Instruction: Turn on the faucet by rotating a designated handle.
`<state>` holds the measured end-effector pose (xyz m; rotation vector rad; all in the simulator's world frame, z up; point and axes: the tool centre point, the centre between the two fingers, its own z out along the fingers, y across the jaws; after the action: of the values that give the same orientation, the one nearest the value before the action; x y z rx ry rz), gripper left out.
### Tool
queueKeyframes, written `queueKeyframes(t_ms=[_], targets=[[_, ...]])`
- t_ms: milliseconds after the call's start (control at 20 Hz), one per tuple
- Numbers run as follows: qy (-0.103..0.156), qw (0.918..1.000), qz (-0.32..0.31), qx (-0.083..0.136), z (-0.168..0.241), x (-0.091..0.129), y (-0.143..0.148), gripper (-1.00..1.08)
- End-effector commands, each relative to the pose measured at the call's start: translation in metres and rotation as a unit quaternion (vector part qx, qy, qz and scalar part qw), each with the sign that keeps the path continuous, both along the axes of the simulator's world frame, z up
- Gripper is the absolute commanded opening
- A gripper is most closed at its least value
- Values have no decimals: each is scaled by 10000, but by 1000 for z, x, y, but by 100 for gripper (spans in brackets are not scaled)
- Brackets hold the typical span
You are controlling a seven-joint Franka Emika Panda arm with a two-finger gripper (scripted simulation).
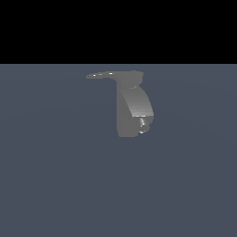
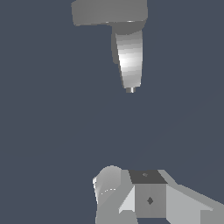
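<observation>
The faucet (image 1: 134,109) is a matte grey curved block standing alone on the dark floor, with a small shiny nozzle (image 1: 142,122) low on its front. From its round top cap the handle (image 1: 104,74), a thin flat grey blade, sticks out toward the exterior view's left. The wrist view shows the faucet (image 2: 130,57) and the handle (image 2: 105,12) at a distance. White and grey parts of my gripper (image 2: 148,192) fill that view's near edge, well short of the faucet and touching nothing. Its fingertips are not clearly shown. The arm is absent from the exterior view.
A flat blue-grey floor (image 1: 55,185) surrounds the faucet on all sides. Above its far edge the exterior view is black.
</observation>
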<state>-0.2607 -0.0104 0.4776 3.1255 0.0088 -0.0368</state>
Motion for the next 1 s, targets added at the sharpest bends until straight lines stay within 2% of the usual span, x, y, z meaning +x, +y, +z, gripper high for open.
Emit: queueKeyframes(t_ms=[0,500,950], targets=[[0,10000,0,0,0,0,0,-100],[-3,9997,-251,1,-8,6,12,-100],[-12,9958,-913,4,-28,25,41,-100]])
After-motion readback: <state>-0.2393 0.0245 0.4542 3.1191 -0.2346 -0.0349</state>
